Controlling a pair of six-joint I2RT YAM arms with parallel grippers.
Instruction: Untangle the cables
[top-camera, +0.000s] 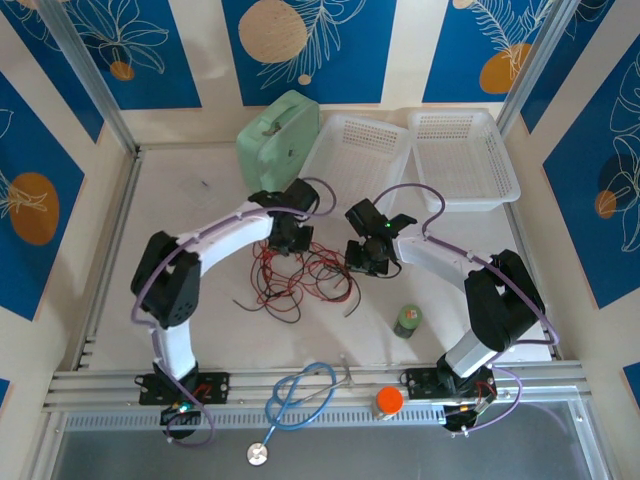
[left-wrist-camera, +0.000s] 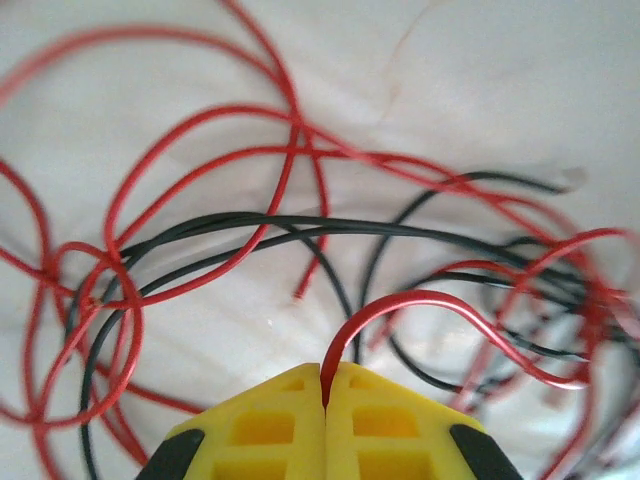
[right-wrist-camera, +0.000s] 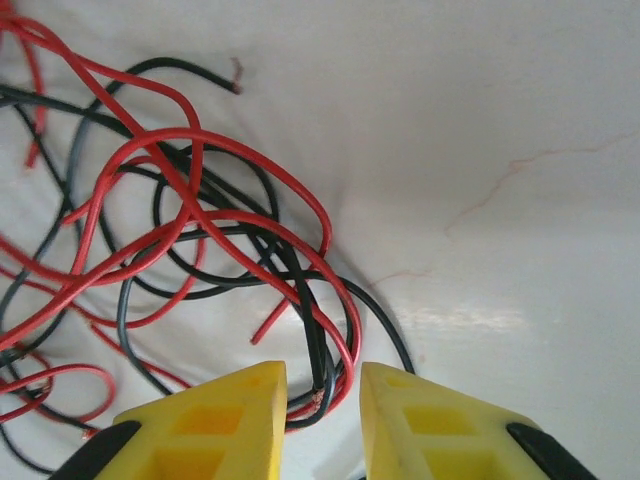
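Red cable (left-wrist-camera: 420, 295) and black cable (left-wrist-camera: 300, 221) lie tangled on the table (top-camera: 200, 215) between the arms. The left gripper (left-wrist-camera: 325, 378) is clamped on a red loop arching to its right. The right gripper (right-wrist-camera: 322, 385), spread, straddles the heap's edge, with strands running away up-left.

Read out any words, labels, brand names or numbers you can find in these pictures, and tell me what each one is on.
No text can be read anywhere.
Small green container: if its side carries print, it is too small to read.
Mint-green case: plain, with no lettering to make out.
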